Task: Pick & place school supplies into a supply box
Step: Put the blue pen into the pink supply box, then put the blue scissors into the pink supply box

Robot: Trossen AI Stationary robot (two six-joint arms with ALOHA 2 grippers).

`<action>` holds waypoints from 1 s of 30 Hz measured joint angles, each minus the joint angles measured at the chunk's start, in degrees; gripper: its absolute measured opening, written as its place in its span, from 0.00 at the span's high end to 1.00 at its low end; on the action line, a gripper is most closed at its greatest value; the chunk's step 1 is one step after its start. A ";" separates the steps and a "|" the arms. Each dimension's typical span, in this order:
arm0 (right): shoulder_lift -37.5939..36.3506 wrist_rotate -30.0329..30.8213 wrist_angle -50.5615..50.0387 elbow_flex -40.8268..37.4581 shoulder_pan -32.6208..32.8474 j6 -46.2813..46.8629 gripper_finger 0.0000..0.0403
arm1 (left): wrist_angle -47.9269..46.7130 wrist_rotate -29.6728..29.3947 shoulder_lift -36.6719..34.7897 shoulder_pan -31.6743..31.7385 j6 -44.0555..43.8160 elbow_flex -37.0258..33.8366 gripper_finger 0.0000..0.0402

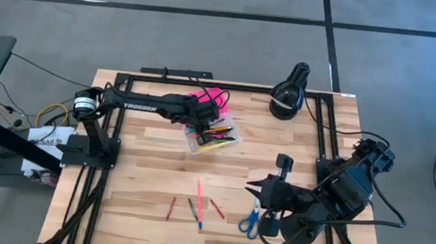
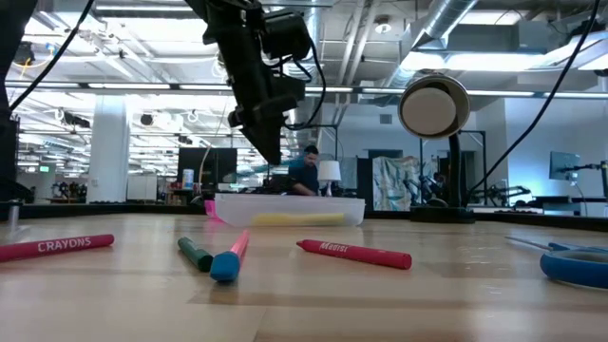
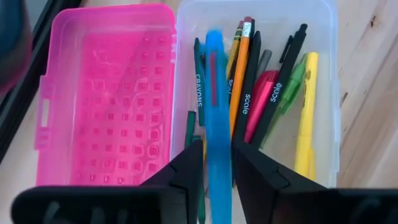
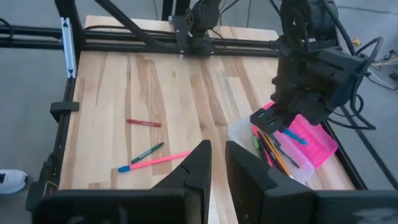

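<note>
My left gripper point(image 3: 217, 163) hangs over the supply box point(image 1: 212, 134), fingers parted around a blue pen point(image 3: 216, 118) dropping in among pencils. On the table, crayons point(image 1: 215, 208), a pink pen point(image 1: 199, 203) and scissors point(image 1: 250, 221) remain. My right gripper point(image 4: 217, 163), slightly parted and empty, waits nearby.

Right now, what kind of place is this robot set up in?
Probably a large open robotics lab or workshop: exposed ducts and strip lights overhead, a person at workstations behind, and a wooden table on a black frame standing on a grey floor.
</note>
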 joint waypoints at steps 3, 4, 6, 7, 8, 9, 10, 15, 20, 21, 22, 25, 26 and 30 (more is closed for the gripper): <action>0.00 -0.02 -0.01 0.00 -0.72 1.41 0.90 | 0.28 -0.04 0.00 0.00 1.20 0.00 0.77; 0.02 -0.04 -0.05 0.00 -0.90 1.91 0.90 | 0.76 -0.04 0.00 0.00 1.74 0.00 0.76; 0.14 -0.20 -0.64 0.02 -1.49 3.67 0.90 | 1.49 -0.04 0.00 0.00 2.67 0.02 0.73; 0.25 -0.40 -1.17 0.02 -1.79 5.16 0.90 | 1.59 0.07 0.00 0.00 2.75 0.02 0.72; 0.53 -0.61 -1.80 0.03 -2.08 7.03 0.90 | 1.52 0.69 0.00 0.00 2.77 0.02 0.71; 0.85 -0.62 -2.48 0.04 -2.46 9.15 0.90 | 1.49 2.04 0.00 0.00 2.94 0.02 0.70; 1.05 -0.71 -3.58 0.04 -2.78 11.60 0.90 | 1.47 4.07 -0.04 0.04 3.40 0.02 0.69; 2.89 -3.19 -7.65 0.03 -3.96 23.49 0.90 | 0.82 19.54 -2.32 -1.10 6.14 0.02 0.66; 5.55 -4.74 -8.46 0.00 -4.55 33.41 0.90 | -0.85 24.72 -8.90 -5.56 10.11 0.02 0.67; 6.29 -5.71 -8.35 0.00 -4.58 34.89 0.90 | -1.41 25.35 -10.52 -6.66 11.09 -0.04 0.68; 7.17 -6.64 -8.15 0.00 -4.88 36.09 0.90 | -1.47 25.91 -12.40 -7.66 12.02 -0.21 0.68; 10.37 -9.39 -7.31 0.00 -5.65 38.46 0.90 | -3.14 26.86 -18.25 -10.42 14.11 -2.19 0.69; 11.35 -10.37 -6.64 -0.02 -5.93 38.50 0.90 | -3.73 26.51 -20.41 -11.16 14.41 -3.34 0.69; 15.88 -16.29 -1.55 -0.04 -8.21 35.63 0.90 | -4.53 23.46 -29.25 -12.98 13.07 -8.84 0.70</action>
